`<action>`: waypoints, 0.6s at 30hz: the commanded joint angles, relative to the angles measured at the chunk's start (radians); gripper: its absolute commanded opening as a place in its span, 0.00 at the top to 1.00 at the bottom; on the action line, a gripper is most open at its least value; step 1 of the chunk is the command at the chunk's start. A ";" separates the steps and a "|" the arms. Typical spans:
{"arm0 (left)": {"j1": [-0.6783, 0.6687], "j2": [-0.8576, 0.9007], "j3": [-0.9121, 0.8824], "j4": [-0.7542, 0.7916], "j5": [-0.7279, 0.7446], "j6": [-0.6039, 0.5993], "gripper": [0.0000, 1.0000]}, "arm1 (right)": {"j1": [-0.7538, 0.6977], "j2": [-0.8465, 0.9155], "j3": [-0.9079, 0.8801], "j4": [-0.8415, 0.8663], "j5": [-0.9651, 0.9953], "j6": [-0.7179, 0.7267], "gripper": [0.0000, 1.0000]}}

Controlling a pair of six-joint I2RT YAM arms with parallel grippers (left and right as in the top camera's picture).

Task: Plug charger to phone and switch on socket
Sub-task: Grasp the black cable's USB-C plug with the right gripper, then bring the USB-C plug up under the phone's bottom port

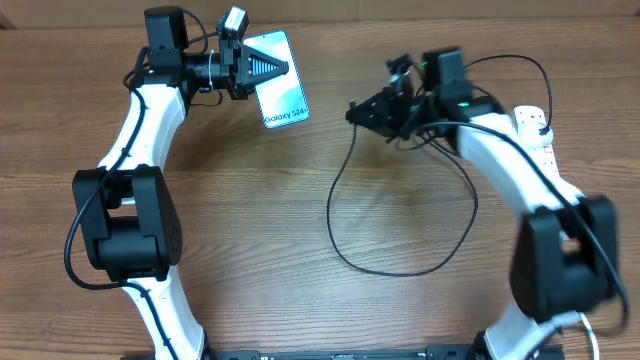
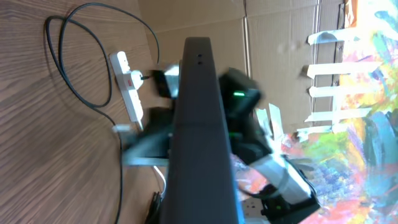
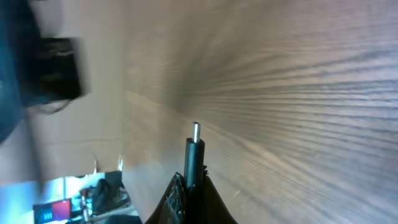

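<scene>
My left gripper (image 1: 268,68) is shut on the phone (image 1: 279,93) at the back left, holding it up off the table with its light blue screen facing up. In the left wrist view the phone (image 2: 202,130) shows edge-on as a dark slab. My right gripper (image 1: 356,112) is shut on the charger's connector end (image 3: 194,155), its small metal tip pointing toward the back, a gap away from the phone. The black cable (image 1: 400,262) loops over the table. The socket (image 1: 540,135), a white power strip, lies at the far right, partly hidden by the right arm.
Brown cardboard walls stand behind the table (image 1: 330,40). The cable's loop spreads across the middle of the wooden table (image 1: 250,220). The two arm bases stand at the front left and front right.
</scene>
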 commanded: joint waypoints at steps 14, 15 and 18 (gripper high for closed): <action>-0.061 0.000 0.008 0.003 0.039 0.056 0.96 | -0.018 -0.524 -0.336 0.027 -0.066 -0.052 0.96; -0.065 0.000 0.008 0.003 0.039 0.056 0.96 | -0.018 -0.550 -0.384 0.074 -0.091 -0.035 0.96; -0.077 0.000 0.008 0.003 0.039 0.056 0.96 | 0.004 -0.589 -0.492 0.196 -0.146 0.043 0.96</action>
